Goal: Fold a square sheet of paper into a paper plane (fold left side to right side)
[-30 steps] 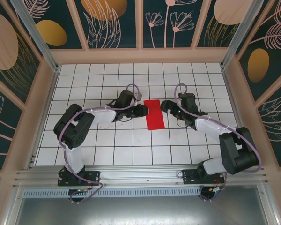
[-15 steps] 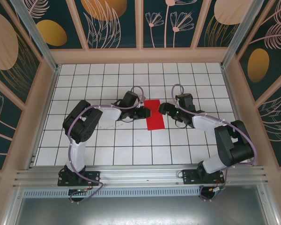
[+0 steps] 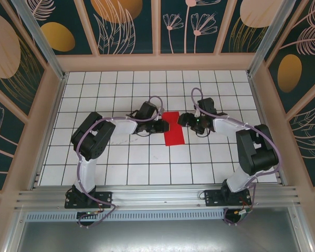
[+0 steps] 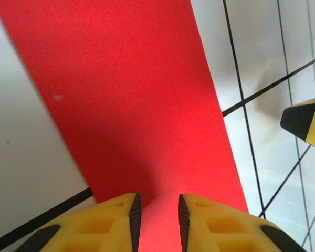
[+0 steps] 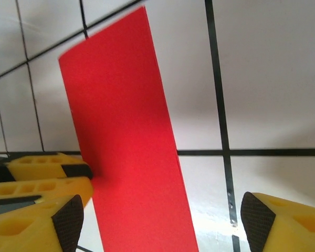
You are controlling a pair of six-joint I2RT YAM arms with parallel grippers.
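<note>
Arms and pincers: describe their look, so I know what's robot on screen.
Left arm and right arm match: white links, bulky black joints, lilac cables looping alongside. Left pincer and right pincer have blocky yellow fingers with textured black pads.

The red paper [image 3: 173, 128] is a narrow, bright rectangle (plain, no marks) lying flat near the middle of the white tiled table [image 3: 121, 157]. Its long sides run away from the near edge, tilted slightly. One far corner may curl up a little; the close view leaves that unclear.
</note>
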